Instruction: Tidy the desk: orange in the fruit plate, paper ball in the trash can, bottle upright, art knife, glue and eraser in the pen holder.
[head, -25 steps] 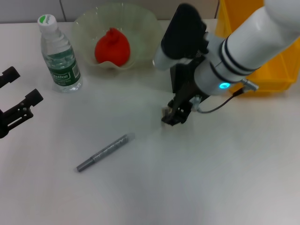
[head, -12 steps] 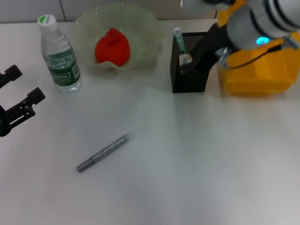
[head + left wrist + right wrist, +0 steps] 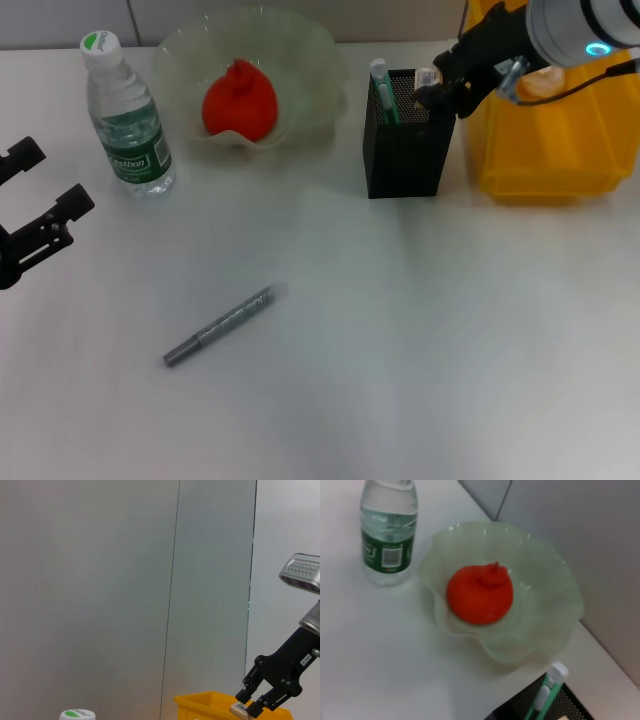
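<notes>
My right gripper (image 3: pixel 436 88) is shut on the small beige eraser (image 3: pixel 428 77) and holds it just above the open top of the black mesh pen holder (image 3: pixel 402 155). The left wrist view shows the same grip (image 3: pixel 243 707). The mint-green art knife (image 3: pixel 381 86) stands in the holder. The grey glue stick (image 3: pixel 225 325) lies on the table in front. The orange (image 3: pixel 240 100) sits in the pale-green fruit plate (image 3: pixel 310 60). The bottle (image 3: pixel 125 115) stands upright at the back left. My left gripper (image 3: pixel 55 178) is open and empty at the left edge.
The yellow trash can (image 3: pixel 545 140) stands right behind and beside the pen holder, under my right arm. A paper ball shows in the trash can. The right wrist view shows the bottle (image 3: pixel 387 535), the orange (image 3: pixel 480 595) in its plate and the knife's tip (image 3: pixel 545 695).
My right gripper has lifted the eraser off the table's middle and carried it back and to the right, over the pen holder. The left arm has not moved.
</notes>
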`<state>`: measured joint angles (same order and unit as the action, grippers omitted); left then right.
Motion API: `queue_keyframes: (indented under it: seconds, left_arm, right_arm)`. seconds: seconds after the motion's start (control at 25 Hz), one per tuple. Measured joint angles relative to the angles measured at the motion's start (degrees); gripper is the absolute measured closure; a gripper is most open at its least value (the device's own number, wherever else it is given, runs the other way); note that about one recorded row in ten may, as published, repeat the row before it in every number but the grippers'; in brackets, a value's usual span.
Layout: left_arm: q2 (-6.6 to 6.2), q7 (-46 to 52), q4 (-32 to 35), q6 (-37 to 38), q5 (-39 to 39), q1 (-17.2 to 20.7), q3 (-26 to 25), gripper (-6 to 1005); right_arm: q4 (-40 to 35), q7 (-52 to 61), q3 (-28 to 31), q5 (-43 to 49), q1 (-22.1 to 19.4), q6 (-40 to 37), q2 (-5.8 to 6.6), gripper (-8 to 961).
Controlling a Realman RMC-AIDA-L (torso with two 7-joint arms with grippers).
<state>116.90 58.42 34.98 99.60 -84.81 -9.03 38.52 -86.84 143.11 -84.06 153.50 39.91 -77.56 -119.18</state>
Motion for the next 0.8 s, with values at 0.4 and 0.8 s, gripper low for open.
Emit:
queue_keyframes:
  seconds: [0.4,0.8]
  left_arm:
    - [0.12,0.2,0.0,0.1,0.0,-0.1,0.0,198]
    - [0.02,0.2,0.0,0.2,0.0,0.0,0.3,198]
  right_arm:
    - [4.7,-4.2,1.6,-2.1,-0.7,5.6,0.01,463]
    - [0.6,-4.2,0.8,-7.6,-1.0,-0.5,-0.14,297]
